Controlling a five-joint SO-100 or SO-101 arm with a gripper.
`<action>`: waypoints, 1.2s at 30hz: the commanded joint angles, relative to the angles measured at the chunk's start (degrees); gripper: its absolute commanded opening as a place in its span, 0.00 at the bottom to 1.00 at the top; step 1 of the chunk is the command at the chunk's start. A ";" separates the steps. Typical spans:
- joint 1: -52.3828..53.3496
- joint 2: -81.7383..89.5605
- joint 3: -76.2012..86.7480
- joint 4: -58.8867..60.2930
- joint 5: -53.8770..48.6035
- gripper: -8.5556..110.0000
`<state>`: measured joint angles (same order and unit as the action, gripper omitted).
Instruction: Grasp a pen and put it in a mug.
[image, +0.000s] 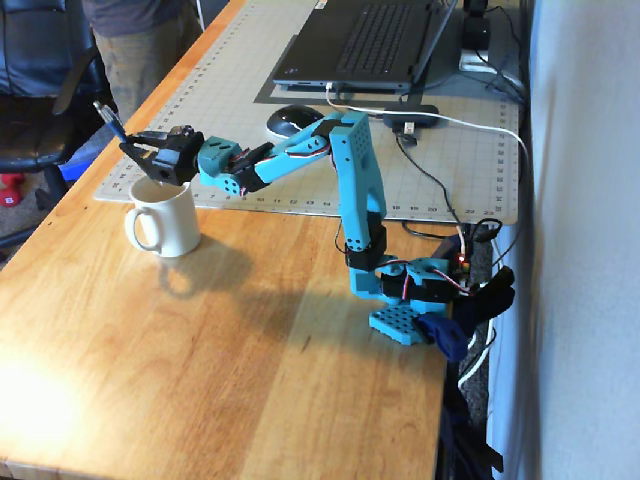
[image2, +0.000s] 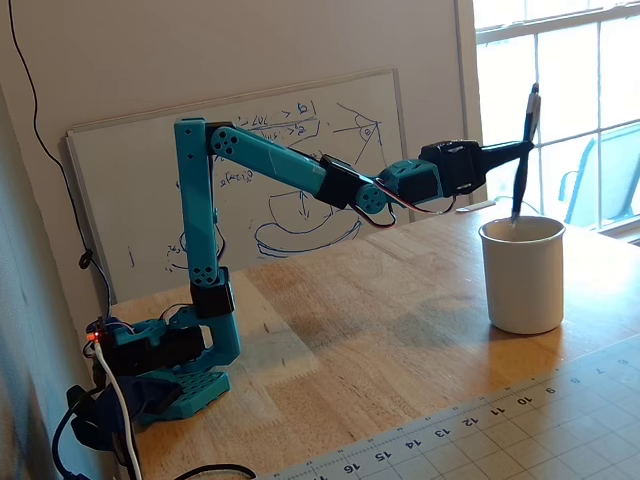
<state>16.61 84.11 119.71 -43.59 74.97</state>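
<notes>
A white mug (image: 165, 222) stands upright on the wooden table; it also shows in the other fixed view (image2: 522, 275). My teal arm reaches out over it. My gripper (image: 137, 150) is shut on a dark pen with a blue end (image: 108, 118). In a fixed view the gripper (image2: 522, 150) holds the pen (image2: 531, 110) nearly upright, slightly tilted, right above the mug's mouth. The pen's lower tip is at about rim level; I cannot tell whether it is inside.
A grey cutting mat (image: 250, 90) lies behind the mug with a laptop (image: 370, 40), a mouse (image: 292, 120) and cables (image: 440, 185) on it. A whiteboard (image2: 290, 200) leans on the wall behind the arm. A person (image: 140, 40) stands at the table's far left edge.
</notes>
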 joint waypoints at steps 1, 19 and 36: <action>0.53 2.11 -4.48 -1.41 -0.44 0.22; -0.18 31.46 8.26 27.07 -8.00 0.21; -5.19 58.18 15.64 95.80 -55.99 0.21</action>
<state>11.95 134.74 134.21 42.01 24.96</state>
